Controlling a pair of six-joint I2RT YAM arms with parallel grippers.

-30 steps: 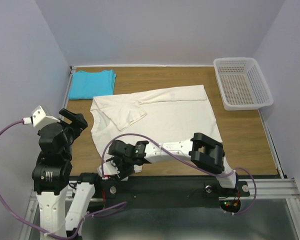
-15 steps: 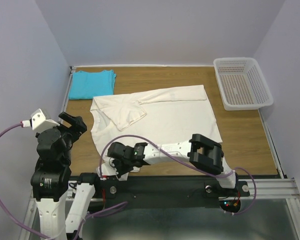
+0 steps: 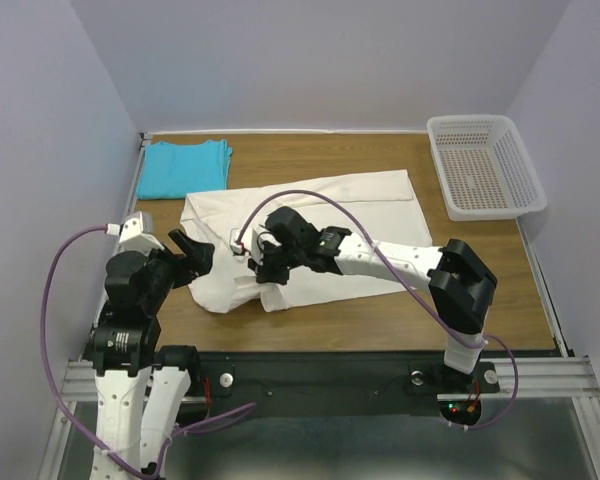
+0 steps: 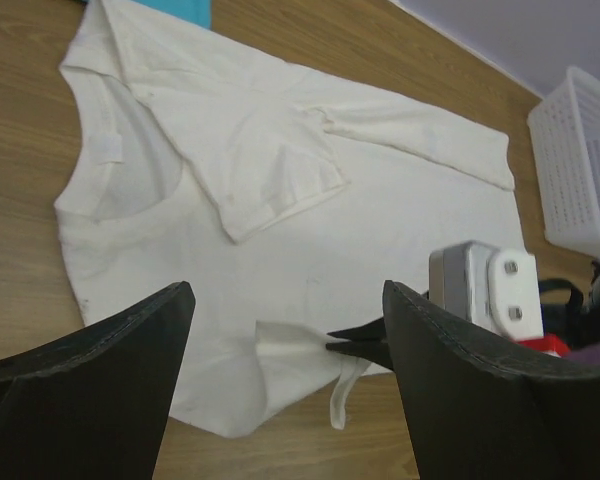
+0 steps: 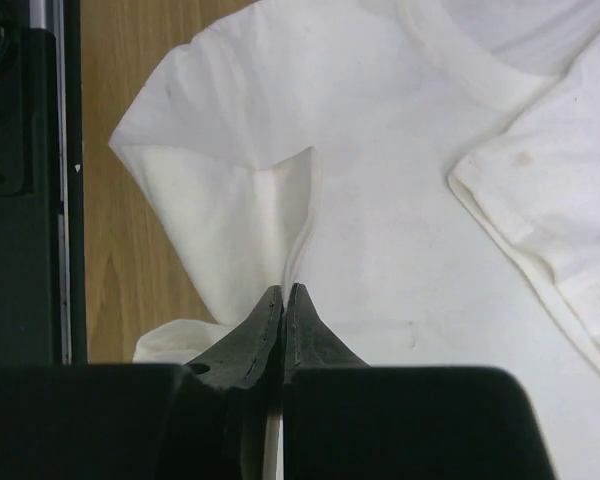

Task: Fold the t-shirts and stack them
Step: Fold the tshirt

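Wood-grain table [image 3: 503, 303], lavender walls [image 3: 330, 60], white basket [image 3: 485, 165] at the far right corner. Cream t-shirt [image 3: 360, 215] lies mid-table, long axis left to right, collar to the left. Turquoise t-shirt [image 3: 185, 168] sits folded at the far left corner. Right gripper [image 5: 283, 292] is pressed together, pinching a raised fold at the cream t-shirt's near-left edge. Left gripper [image 4: 285, 295] is spread wide and holds nothing.

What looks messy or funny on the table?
The large cream cotton t-shirt lies crooked on the wooden table. Its near sleeve is bunched up, pinched in the shut right gripper. A faint brownish speck marks the fabric.
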